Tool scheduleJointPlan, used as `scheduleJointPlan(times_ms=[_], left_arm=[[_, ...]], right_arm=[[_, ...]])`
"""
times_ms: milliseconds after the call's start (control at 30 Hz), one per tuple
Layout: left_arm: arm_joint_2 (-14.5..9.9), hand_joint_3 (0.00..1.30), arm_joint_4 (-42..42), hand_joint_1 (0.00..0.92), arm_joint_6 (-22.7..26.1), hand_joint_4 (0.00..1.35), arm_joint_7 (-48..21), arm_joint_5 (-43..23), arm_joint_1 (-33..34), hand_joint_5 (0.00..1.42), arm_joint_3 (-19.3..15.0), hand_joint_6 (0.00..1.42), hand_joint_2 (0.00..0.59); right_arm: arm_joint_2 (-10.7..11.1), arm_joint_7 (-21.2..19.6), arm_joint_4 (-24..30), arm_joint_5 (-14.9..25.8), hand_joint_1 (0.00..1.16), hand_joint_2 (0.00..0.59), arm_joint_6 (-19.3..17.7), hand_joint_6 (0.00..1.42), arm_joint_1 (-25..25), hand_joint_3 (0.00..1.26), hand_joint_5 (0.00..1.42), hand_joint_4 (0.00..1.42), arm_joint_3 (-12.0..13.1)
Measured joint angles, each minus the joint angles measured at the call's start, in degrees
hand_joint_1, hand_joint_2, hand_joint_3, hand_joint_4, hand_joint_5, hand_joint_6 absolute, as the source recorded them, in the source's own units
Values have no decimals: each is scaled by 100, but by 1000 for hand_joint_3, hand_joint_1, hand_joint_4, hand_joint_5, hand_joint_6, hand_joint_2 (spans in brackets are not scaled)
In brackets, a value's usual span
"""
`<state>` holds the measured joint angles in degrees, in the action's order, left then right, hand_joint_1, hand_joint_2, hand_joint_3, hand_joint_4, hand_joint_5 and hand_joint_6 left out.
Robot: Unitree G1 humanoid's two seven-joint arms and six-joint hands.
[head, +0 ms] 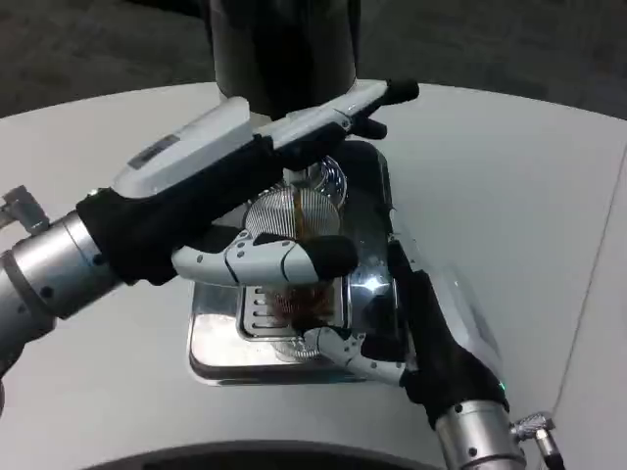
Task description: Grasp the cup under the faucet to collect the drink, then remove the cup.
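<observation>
On the shiny chrome drip tray (220, 357), the right hand (392, 328) was open beside a ribbed clear cup (294, 294) of brown drink; the left hand (260, 196) reached over it, fingers (284, 259) extended, holding nothing.

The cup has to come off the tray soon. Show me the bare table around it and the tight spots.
Bare table lies right of the drip tray out to the rim, and left of it below the left forearm. Crowded: the left hand spans the clear cup, the right hand is open beside it, and the dispenser stands behind.
</observation>
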<state>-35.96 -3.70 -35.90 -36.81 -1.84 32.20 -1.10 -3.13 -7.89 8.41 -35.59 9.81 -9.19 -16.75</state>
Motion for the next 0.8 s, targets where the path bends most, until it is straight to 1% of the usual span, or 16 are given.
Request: scheduleJointPlan(times_ms=[233,367,567,800], left_arm=[[-11,46,73,0,0,0,18,4,-61,153,-3,114,159],[-20,52,82,0,0,0,24,4,-69,155,-14,116,159],[-22,55,85,0,0,0,37,3,-75,156,-26,118,159],[-26,56,85,0,0,0,38,-3,-90,159,-53,120,163]], right_arm=[[-5,-82,-393,234,742,175,-95,34,-322,0,0,0,-14],[-28,-142,-705,390,741,174,-164,34,-505,0,0,0,-18],[-98,-294,-1166,751,741,174,-333,34,-766,0,0,0,62],[-177,-375,-1514,884,741,174,-505,34,-994,0,0,0,54]])
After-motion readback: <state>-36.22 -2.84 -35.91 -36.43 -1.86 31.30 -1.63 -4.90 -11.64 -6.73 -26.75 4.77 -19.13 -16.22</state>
